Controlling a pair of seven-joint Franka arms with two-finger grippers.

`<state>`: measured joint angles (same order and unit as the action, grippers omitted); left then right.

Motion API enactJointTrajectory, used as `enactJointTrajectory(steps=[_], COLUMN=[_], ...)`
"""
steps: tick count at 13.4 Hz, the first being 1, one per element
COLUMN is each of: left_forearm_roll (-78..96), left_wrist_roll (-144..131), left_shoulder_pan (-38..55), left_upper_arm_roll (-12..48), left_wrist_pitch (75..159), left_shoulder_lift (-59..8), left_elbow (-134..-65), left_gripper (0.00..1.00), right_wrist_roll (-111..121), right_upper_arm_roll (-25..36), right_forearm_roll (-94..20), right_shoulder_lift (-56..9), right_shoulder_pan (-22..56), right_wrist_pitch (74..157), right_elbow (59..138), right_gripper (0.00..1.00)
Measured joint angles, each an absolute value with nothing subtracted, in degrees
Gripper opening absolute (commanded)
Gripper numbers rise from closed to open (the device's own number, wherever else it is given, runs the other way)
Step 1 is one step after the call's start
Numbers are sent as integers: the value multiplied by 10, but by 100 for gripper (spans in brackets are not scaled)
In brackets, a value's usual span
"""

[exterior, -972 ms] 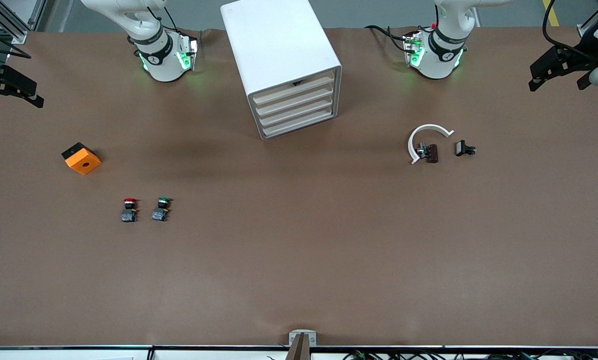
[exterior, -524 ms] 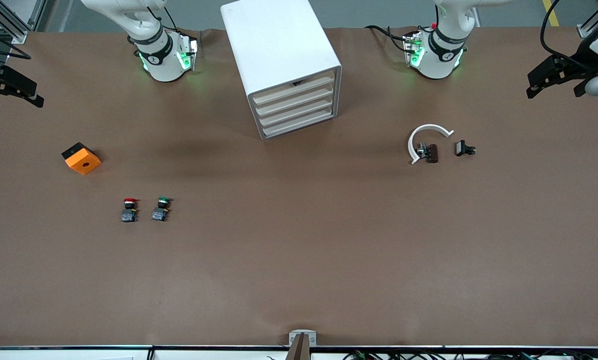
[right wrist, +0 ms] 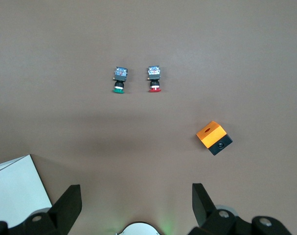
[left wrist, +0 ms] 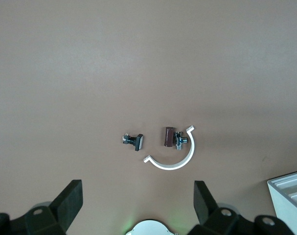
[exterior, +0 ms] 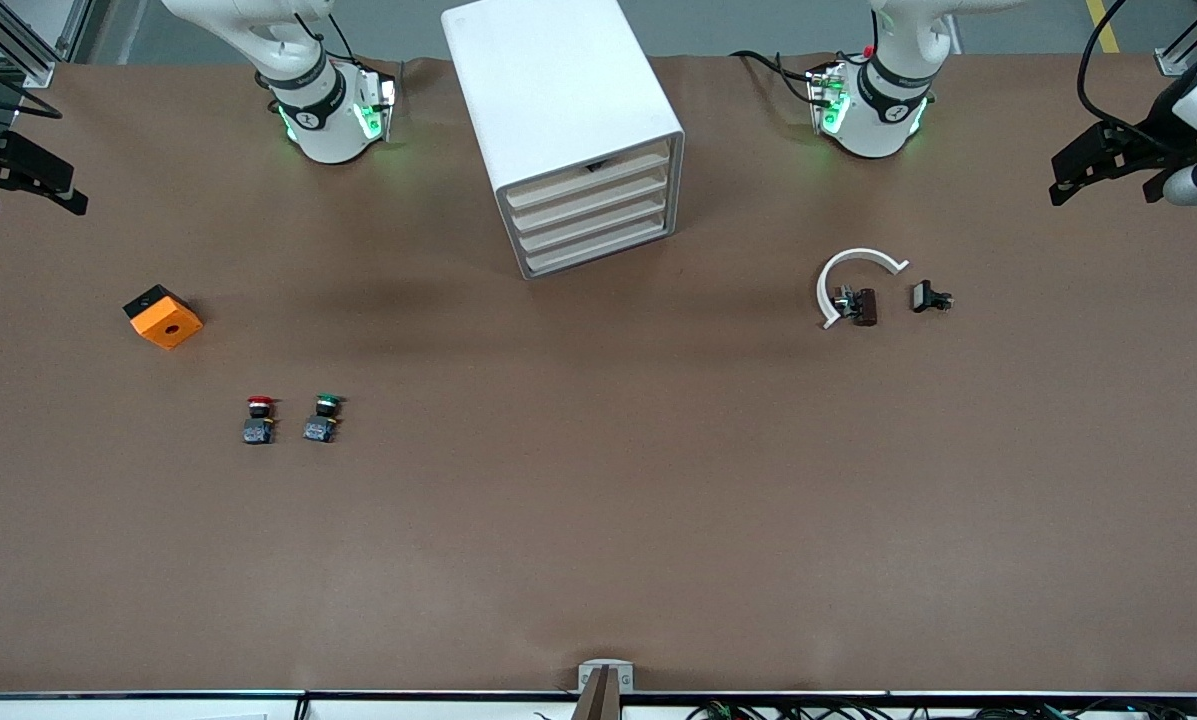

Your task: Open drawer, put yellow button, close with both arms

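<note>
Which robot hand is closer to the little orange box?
The right one. The right gripper hangs open above the table's edge at the right arm's end, close to the orange box. The left gripper, also open, is up at the table's left-arm end.

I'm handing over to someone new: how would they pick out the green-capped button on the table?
Start at the white cabinet, then look toward the right arm's end, nearer the front camera than the orange block. Two small buttons lie side by side; the green-capped button is the one closer to the table's middle, beside the red-capped button.
</note>
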<state>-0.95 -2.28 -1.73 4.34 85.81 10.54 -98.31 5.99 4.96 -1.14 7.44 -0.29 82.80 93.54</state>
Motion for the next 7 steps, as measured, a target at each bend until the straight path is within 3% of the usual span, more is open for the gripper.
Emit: enactJointTrajectory(steps=[7], left_forearm_roll=[-10], left_wrist_roll=[-23], left_shoulder_pan=[-17], left_upper_arm_roll=[43], left_wrist_pitch=[858], left_shoulder_lift=[106], left_elbow=[-975], left_gripper=[100], right_wrist_roll=[60], right_upper_arm_roll=[50], right_forearm_roll=[-11], right_shoulder_lift=[74], right_shoulder_pan=[-3], right_wrist_pitch=[828], right_elbow=[935], right_gripper=[100])
